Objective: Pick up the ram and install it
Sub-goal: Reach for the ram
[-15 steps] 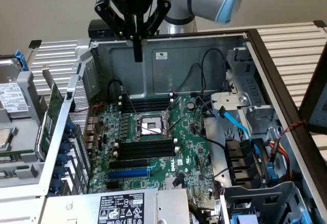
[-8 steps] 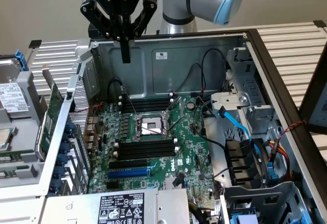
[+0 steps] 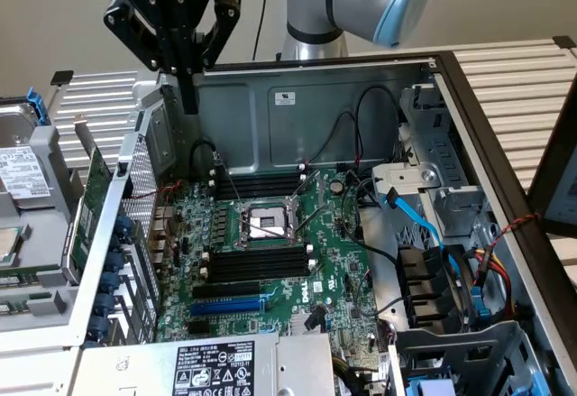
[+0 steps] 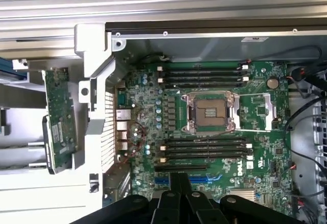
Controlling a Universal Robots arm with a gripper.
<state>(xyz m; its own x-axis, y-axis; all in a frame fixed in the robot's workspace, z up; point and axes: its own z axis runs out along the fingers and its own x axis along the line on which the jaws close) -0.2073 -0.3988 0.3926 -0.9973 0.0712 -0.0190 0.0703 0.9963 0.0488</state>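
Note:
My gripper (image 3: 190, 98) hangs shut and holds nothing, high over the back corner of the open computer case on the exterior view's left. Its closed black fingers (image 4: 180, 183) point down over the green motherboard (image 4: 214, 132). The ram (image 3: 32, 279) looks like a long narrow green strip lying on the grey stand outside the case, at the exterior view's left; it is well away from the gripper. Two banks of black memory slots (image 3: 257, 265) (image 4: 204, 150) flank the CPU socket (image 4: 210, 113), and all look unfilled.
A larger green expansion card (image 3: 90, 211) (image 4: 59, 117) leans between the stand and the case wall (image 3: 135, 188). A hard drive (image 3: 18, 170) rests on the stand. Cables and blue connectors (image 3: 424, 225) crowd the case at the exterior view's right. A power supply (image 3: 216, 364) sits at the front.

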